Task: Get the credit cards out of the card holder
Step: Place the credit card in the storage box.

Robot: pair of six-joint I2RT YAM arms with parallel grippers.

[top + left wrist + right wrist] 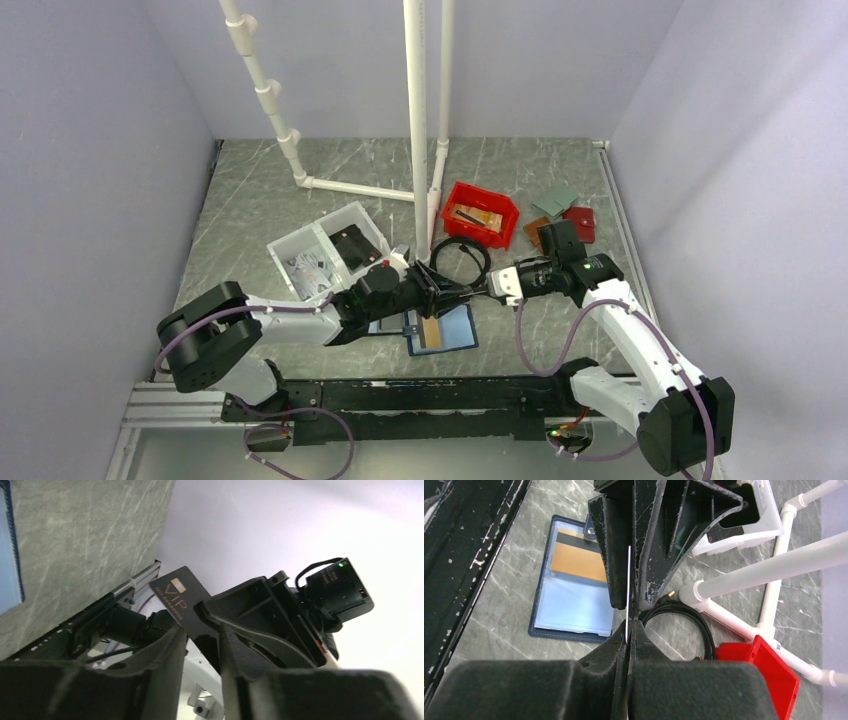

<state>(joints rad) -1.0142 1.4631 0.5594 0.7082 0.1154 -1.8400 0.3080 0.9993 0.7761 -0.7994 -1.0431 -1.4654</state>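
The card holder lies open on the table, navy outside and light blue inside; its edge also shows in the left wrist view. One gold-orange credit card with a black stripe sits in its upper pocket. A second, black credit card marked VIP hangs edge-on above the table. My right gripper is shut on it. My left gripper faces it, with its fingers on either side of the same card and a gap still showing.
A white divided bin holds a black wallet and small items. A red bin, a black cable loop and a white pipe frame stand behind the grippers. Several wallets lie at the back right.
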